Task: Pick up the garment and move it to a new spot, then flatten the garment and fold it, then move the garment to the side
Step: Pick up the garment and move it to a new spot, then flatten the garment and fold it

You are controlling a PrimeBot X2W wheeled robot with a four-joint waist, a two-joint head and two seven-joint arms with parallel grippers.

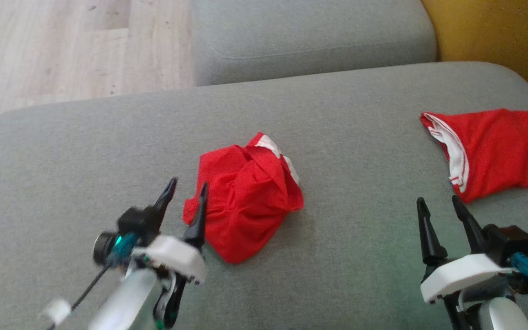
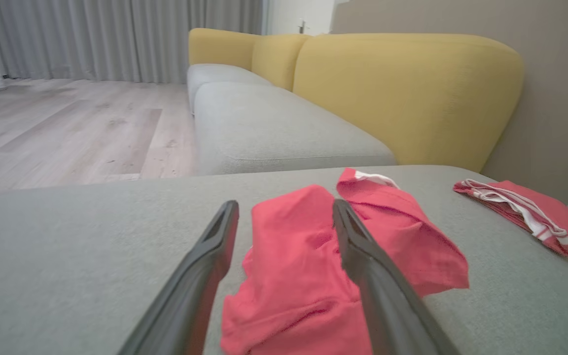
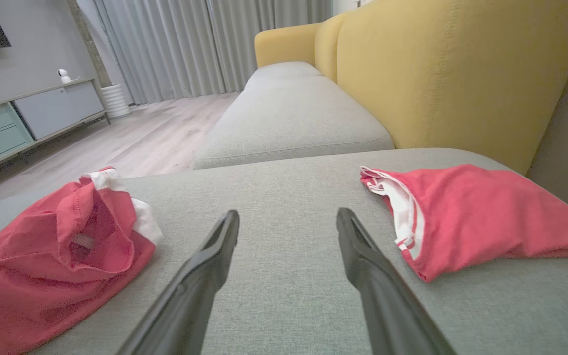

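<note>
**Going in for the crumpled red shirt**

I'm working over the big grey sofa cushion (image 1: 85, 151). The crumpled red garment (image 1: 245, 197) is sitting mid-cushion, and a second red garment (image 1: 497, 151) is lying flatter at the far right. I'm guessing the heap is light, floppy and bunched in layers, so I'm planning to pinch a raised fold near its left edge. My left gripper (image 1: 188, 184) is hovering spread open right at that edge, holding nothing. My right gripper (image 1: 438, 200) is hanging open too, over bare cushion.
</note>
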